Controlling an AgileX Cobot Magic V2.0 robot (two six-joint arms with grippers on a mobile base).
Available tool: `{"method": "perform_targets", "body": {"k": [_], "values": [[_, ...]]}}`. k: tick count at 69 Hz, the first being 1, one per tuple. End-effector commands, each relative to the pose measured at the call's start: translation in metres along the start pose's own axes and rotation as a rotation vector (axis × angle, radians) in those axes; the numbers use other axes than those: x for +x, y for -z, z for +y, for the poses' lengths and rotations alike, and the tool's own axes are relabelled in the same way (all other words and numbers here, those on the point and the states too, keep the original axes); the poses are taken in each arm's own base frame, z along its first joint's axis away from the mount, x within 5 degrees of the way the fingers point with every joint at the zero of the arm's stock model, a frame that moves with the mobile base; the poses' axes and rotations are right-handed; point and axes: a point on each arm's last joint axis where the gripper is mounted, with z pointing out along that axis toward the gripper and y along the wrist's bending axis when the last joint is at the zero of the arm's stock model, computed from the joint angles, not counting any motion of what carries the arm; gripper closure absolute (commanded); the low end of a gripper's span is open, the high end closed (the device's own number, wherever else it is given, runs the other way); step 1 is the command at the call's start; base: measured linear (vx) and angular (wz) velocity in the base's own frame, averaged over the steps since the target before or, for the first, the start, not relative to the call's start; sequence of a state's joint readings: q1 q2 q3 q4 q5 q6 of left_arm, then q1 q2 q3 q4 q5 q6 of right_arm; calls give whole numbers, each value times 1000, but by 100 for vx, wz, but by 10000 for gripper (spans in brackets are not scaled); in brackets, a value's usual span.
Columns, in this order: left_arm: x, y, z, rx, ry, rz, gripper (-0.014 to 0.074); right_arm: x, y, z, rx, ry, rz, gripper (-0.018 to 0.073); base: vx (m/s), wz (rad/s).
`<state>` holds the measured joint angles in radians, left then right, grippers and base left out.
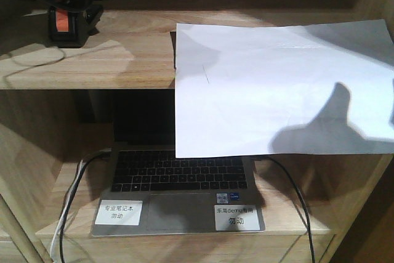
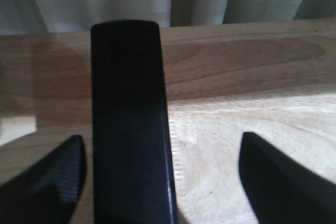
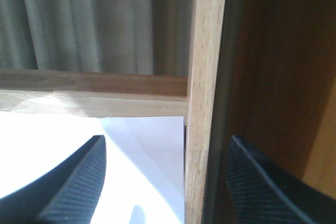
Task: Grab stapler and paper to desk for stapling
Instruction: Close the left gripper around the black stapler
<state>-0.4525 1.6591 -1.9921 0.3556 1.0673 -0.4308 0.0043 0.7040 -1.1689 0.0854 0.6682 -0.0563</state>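
Observation:
The black stapler [image 1: 66,26], with its orange end patch, stands at the far left of the upper shelf. In the left wrist view the stapler [image 2: 128,129] lies between my left gripper's [image 2: 161,140] open fingers, close to the left finger and apart from the right one. The white paper [image 1: 277,84] lies on the right of the same shelf and hangs over its front edge. My right gripper [image 3: 167,140] is open above the paper's [image 3: 152,150] right edge, its fingers either side of a wooden upright [image 3: 202,103]. The desk is out of view.
The light wood shelving unit [image 1: 123,60] fills the front view. An open laptop [image 1: 178,189] with two white printed labels sits on the lower shelf, its screen partly behind the hanging paper. Cables [image 1: 71,201] run down both sides. Grey curtains hang behind the shelf.

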Motion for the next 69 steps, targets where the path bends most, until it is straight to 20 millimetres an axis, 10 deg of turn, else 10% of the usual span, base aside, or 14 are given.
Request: {"method": "perform_targets", "body": {"k": [1,20,45,69], "values": [[-14,23,6,18,12,-105,175,-13,3,-1,11,5,-89,97,0,0],[-13,23,6,13,11,-96,608,-13,3,-1,11,5,-89,97,0,0],[-17,40,10,25,9,-140,605,-13,3,-1,10,5,-90,97,0,0],[4,97,20,162,-101,-289,605,-13,3,-1,10,5,-90,97,0,0]]}}
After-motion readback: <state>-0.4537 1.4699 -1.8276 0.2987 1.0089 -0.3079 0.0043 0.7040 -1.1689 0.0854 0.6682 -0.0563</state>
